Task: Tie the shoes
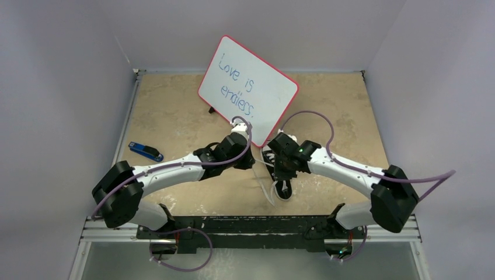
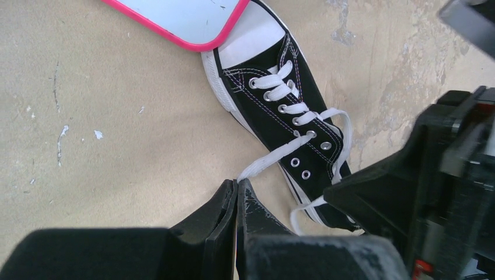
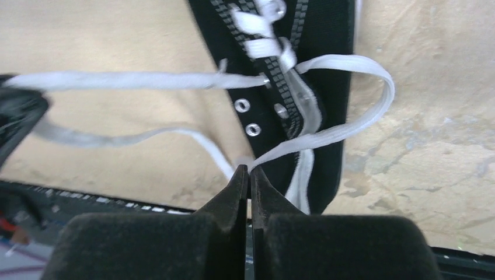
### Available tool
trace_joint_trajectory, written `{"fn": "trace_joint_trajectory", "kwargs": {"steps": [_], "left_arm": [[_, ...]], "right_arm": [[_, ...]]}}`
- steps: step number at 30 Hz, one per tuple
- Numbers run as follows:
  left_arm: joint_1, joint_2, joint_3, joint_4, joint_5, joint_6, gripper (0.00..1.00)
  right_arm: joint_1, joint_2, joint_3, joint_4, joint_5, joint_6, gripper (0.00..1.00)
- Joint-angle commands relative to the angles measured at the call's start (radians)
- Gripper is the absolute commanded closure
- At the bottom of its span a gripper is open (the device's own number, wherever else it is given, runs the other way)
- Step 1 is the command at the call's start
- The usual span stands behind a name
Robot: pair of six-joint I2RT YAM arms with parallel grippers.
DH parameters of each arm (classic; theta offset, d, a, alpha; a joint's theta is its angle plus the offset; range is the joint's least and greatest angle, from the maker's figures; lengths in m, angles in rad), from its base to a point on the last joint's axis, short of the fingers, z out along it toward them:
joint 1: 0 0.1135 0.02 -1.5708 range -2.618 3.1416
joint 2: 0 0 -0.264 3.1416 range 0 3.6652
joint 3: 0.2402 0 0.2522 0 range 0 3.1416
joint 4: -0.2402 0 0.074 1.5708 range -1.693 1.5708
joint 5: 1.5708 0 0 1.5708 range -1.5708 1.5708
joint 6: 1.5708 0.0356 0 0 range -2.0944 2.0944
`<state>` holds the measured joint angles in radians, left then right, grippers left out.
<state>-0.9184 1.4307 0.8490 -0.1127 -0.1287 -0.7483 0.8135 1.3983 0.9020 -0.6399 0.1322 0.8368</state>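
Observation:
The black canvas sneaker point(image 2: 274, 111) with white toe cap lies on the tan table, its toe under the whiteboard's pink edge. In the top view only its heel end point(image 1: 285, 190) shows below the two grippers. My left gripper point(image 2: 237, 183) is shut on one white lace point(image 2: 274, 156), which runs taut from an upper eyelet to the shoe's left. My right gripper point(image 3: 249, 169) is shut on the other white lace point(image 3: 350, 125), which curves out in a loop on the shoe's right side. The grippers point(image 1: 250, 161) point(image 1: 284, 169) hang close together, the right one over the shoe and the left one off to its left.
A whiteboard with a pink rim point(image 1: 248, 90) leans at the back, just behind the shoe. A small blue-and-black tool point(image 1: 146, 151) lies at the left. Grey walls close in the table on both sides. The black rail point(image 1: 251, 224) runs along the near edge.

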Motion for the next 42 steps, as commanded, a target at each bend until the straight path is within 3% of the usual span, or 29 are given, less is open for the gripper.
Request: {"fn": "trace_joint_trajectory", "kwargs": {"steps": [1, 8, 14, 19, 22, 25, 29, 33, 42], "left_arm": [[0.002, -0.05, -0.018, 0.017, -0.031, 0.012, 1.0], [0.008, -0.064, -0.017, 0.001, -0.049, 0.03, 1.0], [0.012, -0.077, -0.017, -0.002, -0.051, 0.036, 1.0], [0.015, -0.083, -0.026, 0.015, -0.037, 0.04, 1.0], [0.014, -0.078, -0.061, 0.111, 0.024, 0.025, 1.0], [0.004, -0.059, -0.104, 0.23, 0.09, -0.001, 1.0], [-0.059, -0.047, -0.122, 0.314, 0.06, -0.002, 1.0], [-0.103, -0.038, -0.164, 0.395, 0.025, -0.03, 1.0], [-0.185, -0.037, -0.241, 0.503, -0.026, -0.067, 1.0]], "right_arm": [[0.006, -0.091, -0.036, 0.08, -0.135, -0.007, 1.0], [0.006, -0.096, -0.032, 0.348, -0.358, -0.06, 1.0], [0.004, -0.153, 0.073, 0.251, -0.346, -0.07, 1.0], [-0.004, -0.21, 0.173, 0.101, -0.246, -0.104, 1.0], [-0.039, -0.245, 0.208, 0.047, -0.189, -0.11, 1.0], [-0.132, -0.252, 0.178, 0.133, -0.29, -0.104, 1.0], [-0.238, -0.19, 0.143, 0.268, -0.424, -0.054, 1.0], [-0.242, -0.082, 0.183, 0.324, -0.468, -0.069, 1.0], [-0.174, 0.089, 0.24, 0.378, -0.401, -0.064, 1.0]]}}
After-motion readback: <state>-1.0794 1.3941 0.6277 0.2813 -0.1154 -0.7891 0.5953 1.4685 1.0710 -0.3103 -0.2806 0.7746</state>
